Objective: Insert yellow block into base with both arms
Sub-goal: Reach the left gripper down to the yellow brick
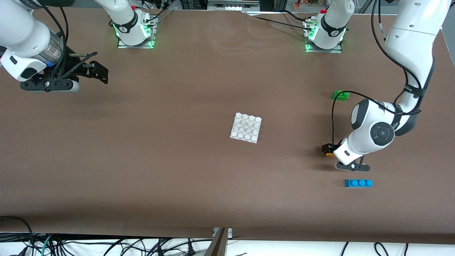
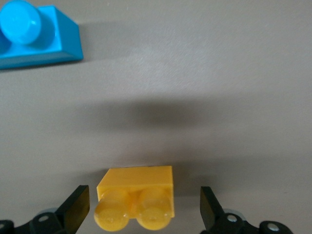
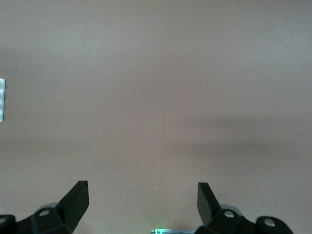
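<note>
Orange-yellow plastic shows between the fingers of the left end effector [image 2: 141,207]: the yellow block [image 2: 135,197] lies on the brown worktop [image 1: 177,160] with its two studs pointing toward the wrist camera. The black fingertips [image 2: 77,207] stand wide, one on each side of the block with a clear gap on both sides, so nothing is gripped. In the front view the left arm [image 1: 373,133] is bent low over the worktop toward its own end, and only a sliver of the yellow block [image 1: 330,154] peeks out beside the wrist.

A blue three-stud brick [image 1: 358,183] lies near the left end effector, nearer to the front camera than the yellow block; one end of it shows in the left wrist view [image 2: 36,36]. A green brick [image 1: 340,95] sits farther from the front camera, well apart from the block.

The base [image 1: 246,127], white with its grid of studs, rests near the middle of the worktop, well apart from the yellow block.

The right end effector [image 1: 97,71] waits above the worktop at the right arm's end, its fingers [image 3: 75,200] spread wide and holding nothing; an edge of the base [image 3: 2,100] shows in its wrist view.
</note>
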`<state>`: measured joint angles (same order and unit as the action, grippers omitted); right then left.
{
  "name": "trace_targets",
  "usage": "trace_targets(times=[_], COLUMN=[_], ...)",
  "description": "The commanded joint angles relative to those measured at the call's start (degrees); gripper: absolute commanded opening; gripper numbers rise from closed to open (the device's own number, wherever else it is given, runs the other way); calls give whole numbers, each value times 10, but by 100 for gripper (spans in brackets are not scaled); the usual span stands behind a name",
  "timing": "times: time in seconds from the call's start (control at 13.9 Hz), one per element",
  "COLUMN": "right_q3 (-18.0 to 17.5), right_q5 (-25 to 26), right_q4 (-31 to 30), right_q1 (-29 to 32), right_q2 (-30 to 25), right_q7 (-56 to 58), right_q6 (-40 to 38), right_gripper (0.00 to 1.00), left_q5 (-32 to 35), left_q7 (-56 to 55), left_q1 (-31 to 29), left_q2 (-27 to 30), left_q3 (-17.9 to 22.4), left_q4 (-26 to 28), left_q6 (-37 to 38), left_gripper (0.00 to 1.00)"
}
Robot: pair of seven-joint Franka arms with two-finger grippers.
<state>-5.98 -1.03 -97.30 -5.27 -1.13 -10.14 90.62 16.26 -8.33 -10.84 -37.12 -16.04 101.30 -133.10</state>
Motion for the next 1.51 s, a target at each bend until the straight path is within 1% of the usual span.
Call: trace_targets(times=[0.0,0.36,0.5,0.79,0.93,1.01,1.15,1.29,1.44], right_q3=[-5,-6,-6,-7,-8,-8,-8,-5,-4], right_q5=[5,5,4,4,4,4,4,4,5], right_q4=[6,6,6,6,7,13,25,26,26], right_q1=[6,6,6,5,5,5,4,4,4], right_q2=[-5,-5,-5,-6,-5,-5,0,0,0], right_q7=[11,11,11,11,10,10,11,11,10], right_q6=[-13,-14,-15,-14,-13,-13,-14,-14,-13], right_gripper=[99,99,99,99,99,99,99,99,99], left_q5=[44,44,43,40,40,40,40,39,39], left_q7=[-12,-26,-26,-27,-27,-27,-27,-27,-27], left_q1=[-5,-6,-6,-6,-4,-2,-1,3,23], left_q2=[19,15,14,13,14,16,23,41,49], left_q3=[0,0,0,0,-1,-2,-4,-9,-18], left_q4=[19,20,20,21,19,17,11,-2,-37], left_q6=[-9,-11,-11,-10,-8,-5,-1,34,96], left_gripper=[100,100,97,64,43,40,40,40,40])
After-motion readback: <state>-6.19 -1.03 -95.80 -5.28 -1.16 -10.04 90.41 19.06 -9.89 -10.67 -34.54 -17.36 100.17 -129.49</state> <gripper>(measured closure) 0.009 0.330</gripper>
